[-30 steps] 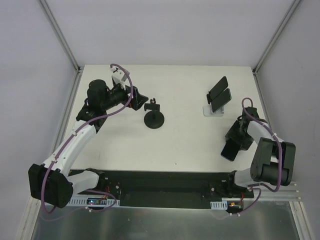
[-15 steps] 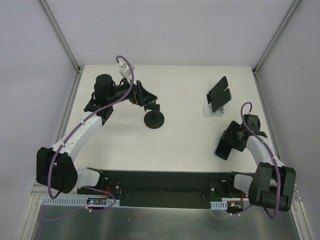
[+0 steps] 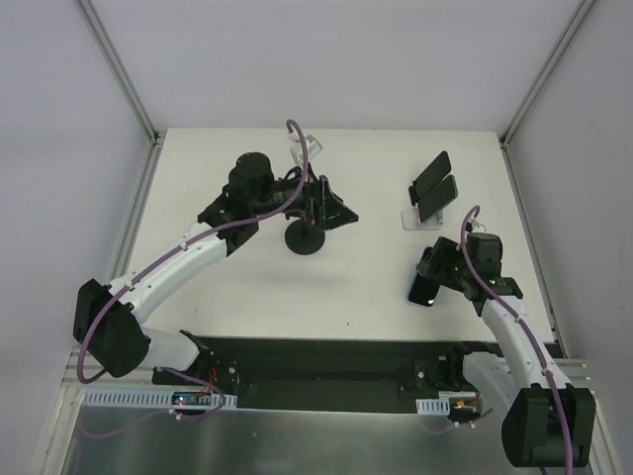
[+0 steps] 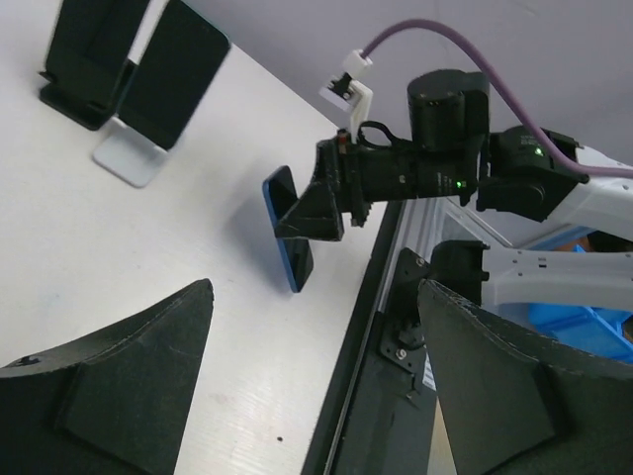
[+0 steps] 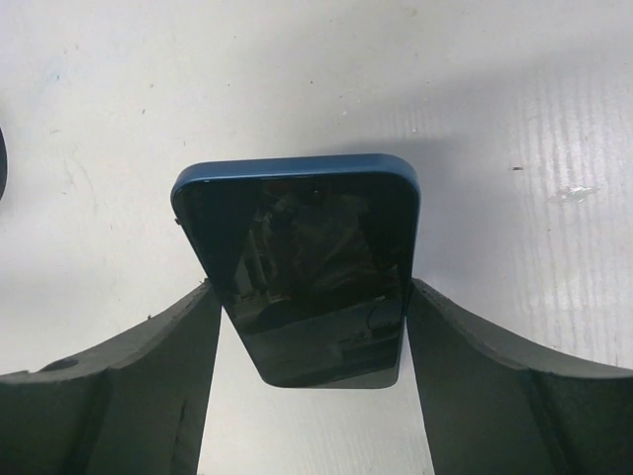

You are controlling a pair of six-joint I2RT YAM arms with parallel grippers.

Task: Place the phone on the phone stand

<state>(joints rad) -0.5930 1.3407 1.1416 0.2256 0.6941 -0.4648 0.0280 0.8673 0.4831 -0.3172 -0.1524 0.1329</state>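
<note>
A blue phone (image 3: 423, 289) with a dark screen is held in my right gripper (image 3: 431, 281), just above the table at the right. In the right wrist view the phone (image 5: 309, 282) sits between the two fingers, which press its side edges. The black phone stand (image 3: 305, 238), with a round base and a short post, stands at the table's middle. My left gripper (image 3: 341, 213) is open and empty, hovering just right of the stand's top. The left wrist view looks across at the blue phone (image 4: 288, 242); the stand is out of that view.
Two dark phones (image 3: 434, 186) lean on a white stand (image 3: 413, 220) at the back right, just behind my right gripper. They also show in the left wrist view (image 4: 138, 59). The black front rail (image 3: 326, 361) runs along the near table edge.
My left arm has swung right, from the back left to over and past the black stand. My right arm has moved left and away from the table's right edge, carrying the blue phone.
</note>
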